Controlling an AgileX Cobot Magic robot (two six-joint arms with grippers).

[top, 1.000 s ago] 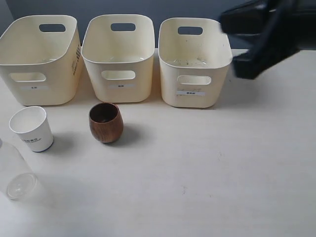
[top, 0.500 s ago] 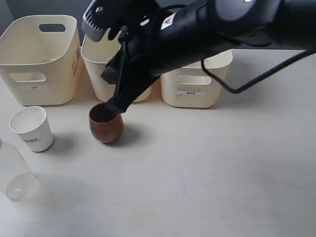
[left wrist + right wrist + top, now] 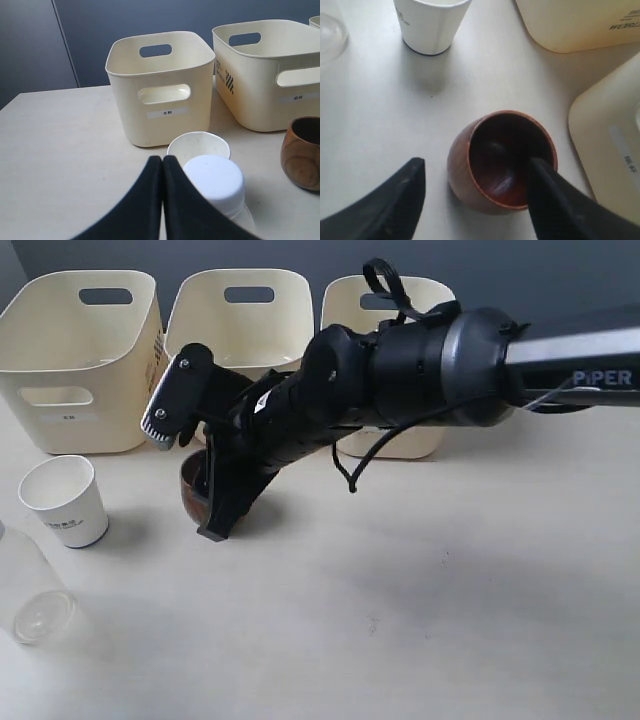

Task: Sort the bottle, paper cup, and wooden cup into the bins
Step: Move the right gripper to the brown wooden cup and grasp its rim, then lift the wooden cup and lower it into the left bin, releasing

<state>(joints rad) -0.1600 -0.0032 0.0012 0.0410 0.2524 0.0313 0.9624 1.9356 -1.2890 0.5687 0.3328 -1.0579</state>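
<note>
The dark-brown wooden cup [image 3: 190,492] [image 3: 500,160] stands upright in front of the middle bin [image 3: 240,300]. My right gripper [image 3: 208,504] [image 3: 476,164] is open over it, both fingers still above the cup. The white paper cup [image 3: 65,500] [image 3: 198,146] stands left of it. The clear bottle [image 3: 30,590] with its white cap [image 3: 214,181] stands nearer, at the left edge. My left gripper [image 3: 162,161] is shut and empty, just beside the bottle cap.
Three cream bins line the back: left bin [image 3: 80,360] [image 3: 160,90], the middle one, right bin [image 3: 395,445]. The right arm [image 3: 420,370] stretches across the middle and right bins. The table's [image 3: 450,620] near and right parts are bare.
The right arm has swept in from the upper right and come down at the wooden cup, with its open fingers still above the cup. The cups and bottle have not moved.
</note>
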